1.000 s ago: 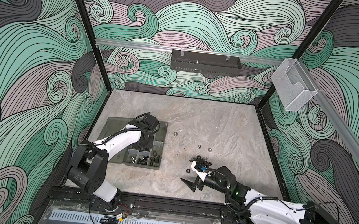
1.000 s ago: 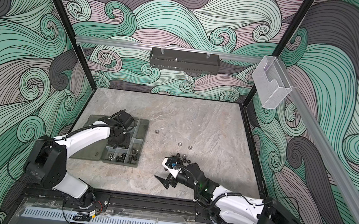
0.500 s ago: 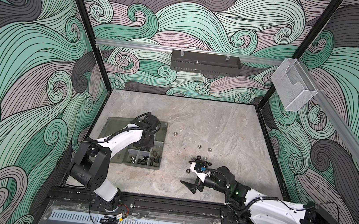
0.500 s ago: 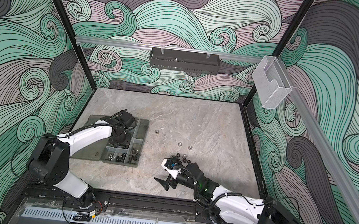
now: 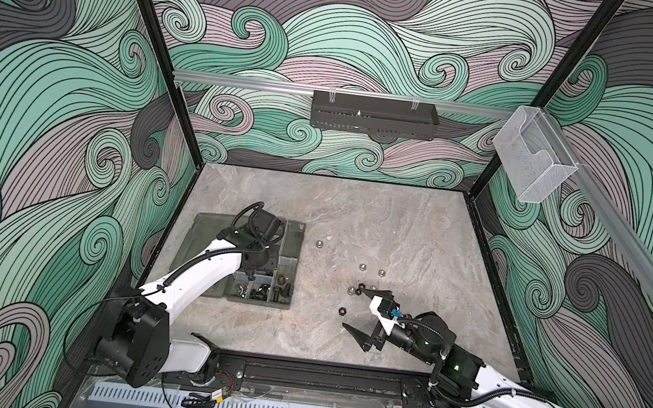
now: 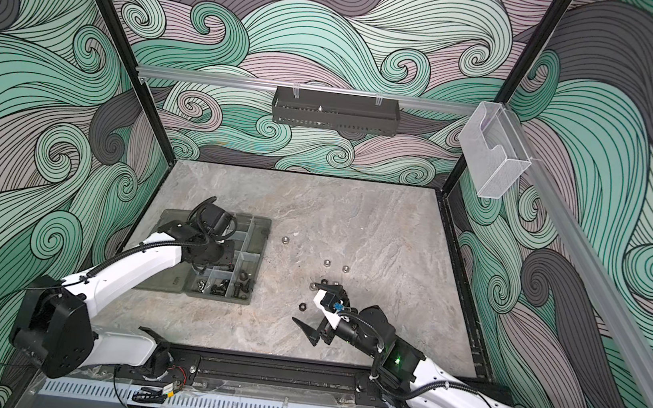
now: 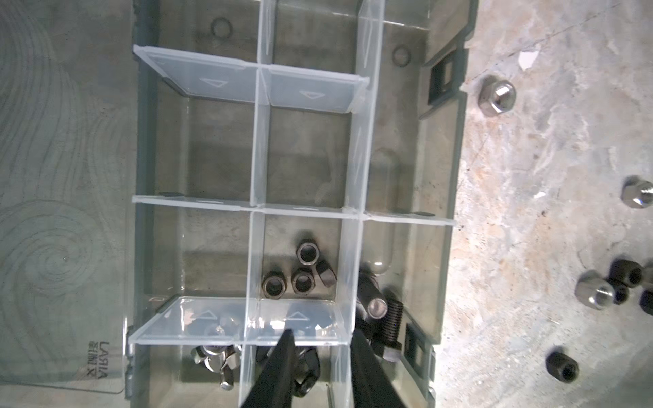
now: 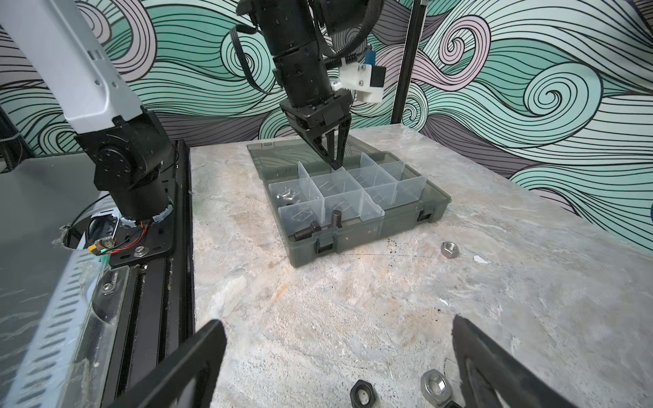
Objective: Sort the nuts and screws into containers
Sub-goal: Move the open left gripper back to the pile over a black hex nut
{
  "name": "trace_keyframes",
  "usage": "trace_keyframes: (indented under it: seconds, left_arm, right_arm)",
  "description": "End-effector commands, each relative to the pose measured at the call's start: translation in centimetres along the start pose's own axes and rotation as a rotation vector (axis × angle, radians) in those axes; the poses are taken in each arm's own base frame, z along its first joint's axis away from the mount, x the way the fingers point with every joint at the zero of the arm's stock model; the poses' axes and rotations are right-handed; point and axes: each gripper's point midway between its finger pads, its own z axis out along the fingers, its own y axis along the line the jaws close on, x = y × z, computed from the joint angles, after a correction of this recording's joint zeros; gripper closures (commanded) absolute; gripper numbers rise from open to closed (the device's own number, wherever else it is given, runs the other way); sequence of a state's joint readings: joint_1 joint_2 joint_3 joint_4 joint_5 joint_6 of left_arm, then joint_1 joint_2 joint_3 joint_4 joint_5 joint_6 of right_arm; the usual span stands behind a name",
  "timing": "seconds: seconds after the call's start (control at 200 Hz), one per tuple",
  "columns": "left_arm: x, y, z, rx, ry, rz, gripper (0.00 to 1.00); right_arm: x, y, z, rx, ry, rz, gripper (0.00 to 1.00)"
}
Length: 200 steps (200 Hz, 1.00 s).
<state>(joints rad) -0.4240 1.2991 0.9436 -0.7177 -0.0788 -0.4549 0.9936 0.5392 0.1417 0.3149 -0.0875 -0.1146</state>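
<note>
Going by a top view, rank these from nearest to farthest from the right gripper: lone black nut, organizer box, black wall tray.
From the right gripper, in a top view:
1. The lone black nut, on the table just off its open fingertips.
2. The organizer box, on the table off to the left.
3. The black wall tray, up on the back wall, clearly farthest.

Left gripper [image 7: 322,332] ajar, right gripper [image 8: 337,322] wide
</note>
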Motion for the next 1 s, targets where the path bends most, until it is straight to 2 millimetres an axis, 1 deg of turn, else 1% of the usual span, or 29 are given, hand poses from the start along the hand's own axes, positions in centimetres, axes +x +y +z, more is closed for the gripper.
trace_keyframes:
  seconds: [0.0,0.09,0.145,0.24,0.33,0.4,0.475,0.53,0.545,0.625,0.68,0.71,0.836,0.911,0.996]
  left_arm:
    - [0.2,-2.8,-1.8,0.103,-0.029,0.078,0.68]
    - [0.8,-5.5,-2.7,0.175,-0.043,0.141,0.67]
    - [1.5,-7.1,-2.9,0.195,-0.046,0.193,0.67]
    - [2.2,-9.2,-3.1,0.209,-0.047,0.233,0.67]
    - [2.9,-11.2,-2.9,0.238,-0.041,0.26,0.67]
    - [3.6,-12.4,-2.4,0.245,-0.02,0.281,0.67]
    - [4.4,-14.0,-1.8,0.256,0.007,0.305,0.67]
    - [4.9,-15.5,-1.8,0.277,0.009,0.333,0.66]
    - [5.4,-15.8,-1.0,0.267,0.028,0.345,0.66]
    - [6.6,-17.9,-0.1,0.28,0.053,0.387,0.64]
    - [7.3,-18.9,0.7,0.275,0.07,0.406,0.64]
    - [7.7,-19.4,1.1,0.276,0.077,0.413,0.64]
    - [9.1,-21.2,2.5,0.275,0.108,0.417,0.63]
    - [9.8,-22.1,3.2,0.279,0.12,0.409,0.63]
    - [10.7,-22.8,4.1,0.283,0.152,0.386,0.63]
  right_arm:
    - [1.6,-0.7,0.0,0.037,0.065,0.024,0.01]
    - [2.5,-1.3,0.3,0.052,0.114,0.069,0.01]
    - [2.6,-1.3,0.4,0.038,0.136,0.099,0.01]
    - [2.9,-1.2,0.5,0.014,0.152,0.154,0.01]
    - [3.0,-1.4,0.4,0.014,0.16,0.183,0.01]
    - [3.0,-1.6,0.3,0.02,0.154,0.212,0.01]
    - [3.2,-2.0,-0.1,0.032,0.148,0.27,0.01]
    - [3.5,-1.7,-0.3,0.016,0.152,0.319,0.01]
    - [3.6,-1.5,-0.4,0.005,0.155,0.335,0.01]
    - [4.1,-1.1,-0.8,-0.004,0.173,0.41,0.01]
    - [4.5,-1.1,-1.0,0.004,0.182,0.454,0.01]
    - [4.3,-1.1,-1.0,-0.001,0.179,0.46,0.01]
    - [4.1,-1.3,-1.2,0.011,0.169,0.466,0.01]
    - [3.6,-0.9,-1.4,-0.013,0.159,0.457,0.01]
    - [3.9,-1.2,-1.9,0.019,0.16,0.482,0.01]
